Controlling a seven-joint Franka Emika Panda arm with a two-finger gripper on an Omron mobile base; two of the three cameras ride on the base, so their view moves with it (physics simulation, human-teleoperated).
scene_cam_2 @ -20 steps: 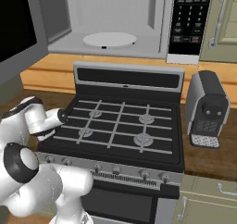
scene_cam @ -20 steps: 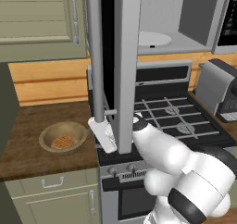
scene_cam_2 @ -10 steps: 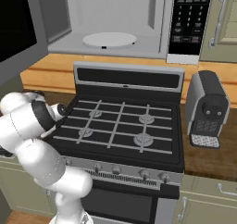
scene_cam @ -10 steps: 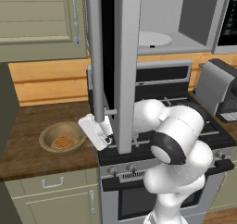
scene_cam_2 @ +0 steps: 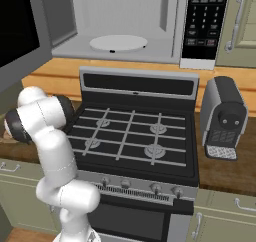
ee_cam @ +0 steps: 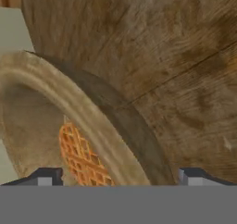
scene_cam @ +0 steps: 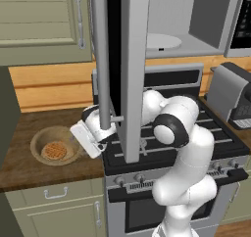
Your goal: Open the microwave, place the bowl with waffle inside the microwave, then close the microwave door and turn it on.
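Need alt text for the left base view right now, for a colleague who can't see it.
The white arm's claw hovers beside a shallow tan wooden bowl holding a round orange-brown waffle on the dark wood counter. The silver-grey microwave door hangs open above the black gas stove.

This is a home kitchen. A black-topped gas stove point(scene_cam_2: 132, 138) with grates and a row of knobs stands in the middle, an oven door below it. Above hangs a microwave point(scene_cam_2: 150, 23), its door point(scene_cam: 122, 59) swung wide, a turntable plate inside. A dark wood counter point(scene_cam: 29, 167) runs to the left over beige panelled cabinets point(scene_cam: 54, 214), and a small grey coffee machine point(scene_cam_2: 223, 117) sits on the right.
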